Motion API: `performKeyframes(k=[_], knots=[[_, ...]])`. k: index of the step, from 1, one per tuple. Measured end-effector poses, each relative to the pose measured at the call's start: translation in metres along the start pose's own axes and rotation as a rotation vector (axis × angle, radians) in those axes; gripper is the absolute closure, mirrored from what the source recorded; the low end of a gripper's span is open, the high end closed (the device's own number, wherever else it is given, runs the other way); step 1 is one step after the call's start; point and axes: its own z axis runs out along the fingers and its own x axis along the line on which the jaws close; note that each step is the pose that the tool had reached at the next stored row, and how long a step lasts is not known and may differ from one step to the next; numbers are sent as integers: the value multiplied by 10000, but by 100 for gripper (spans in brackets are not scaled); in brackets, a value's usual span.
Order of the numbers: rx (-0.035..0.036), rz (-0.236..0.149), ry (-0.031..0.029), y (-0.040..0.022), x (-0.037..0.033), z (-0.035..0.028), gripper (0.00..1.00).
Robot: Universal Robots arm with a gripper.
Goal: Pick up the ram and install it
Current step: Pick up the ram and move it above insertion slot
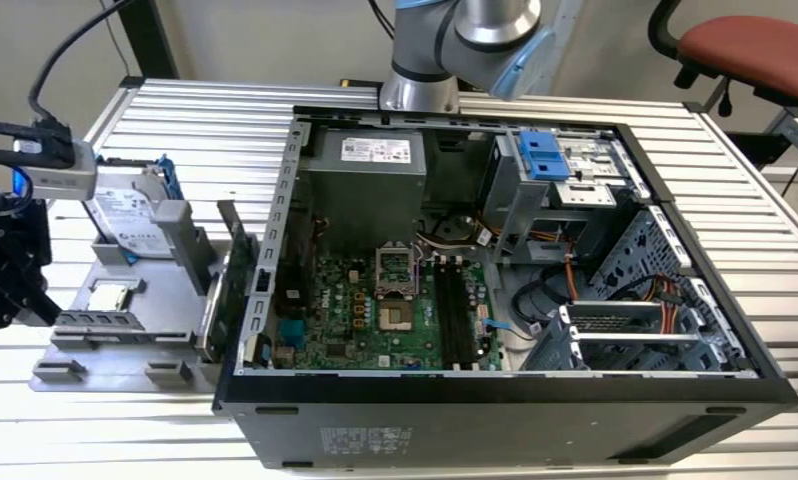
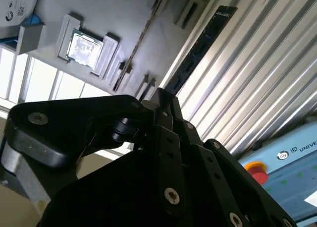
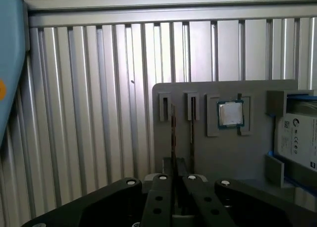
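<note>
My gripper point(image 1: 2, 290) hangs at the exterior view's far left, over the ribbed table beside the grey parts holder point(image 1: 119, 320). In both wrist views its fingers are closed together, gripper point(image 2: 161, 95) point(image 3: 177, 162). The ram point(image 2: 198, 48), a long dark stick with black chips, sticks out from between the fingertips over the table. In the first wrist view it appears edge-on as a thin line, ram point(image 3: 173, 133), in front of the holder point(image 3: 208, 152). The black memory slots point(image 1: 455, 305) lie on the motherboard point(image 1: 359, 310) inside the open computer case point(image 1: 506, 390).
The holder carries a processor chip point(image 1: 110, 296) point(image 3: 230, 113) and a hard drive point(image 1: 132, 215) point(image 3: 297, 133). A green card point(image 1: 232, 280) stands against the case's outer wall. A pendant with a red button point(image 2: 255, 170) lies nearby. A red chair point(image 1: 753, 45) stands behind the table.
</note>
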Motion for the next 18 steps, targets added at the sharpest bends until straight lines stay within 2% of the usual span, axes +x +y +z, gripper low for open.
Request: performKeyframes(k=[4, 18], knots=[[10, -1, 4, 4, 1, -8, 100], [15, -1, 2, 6, -5, -279, 100]])
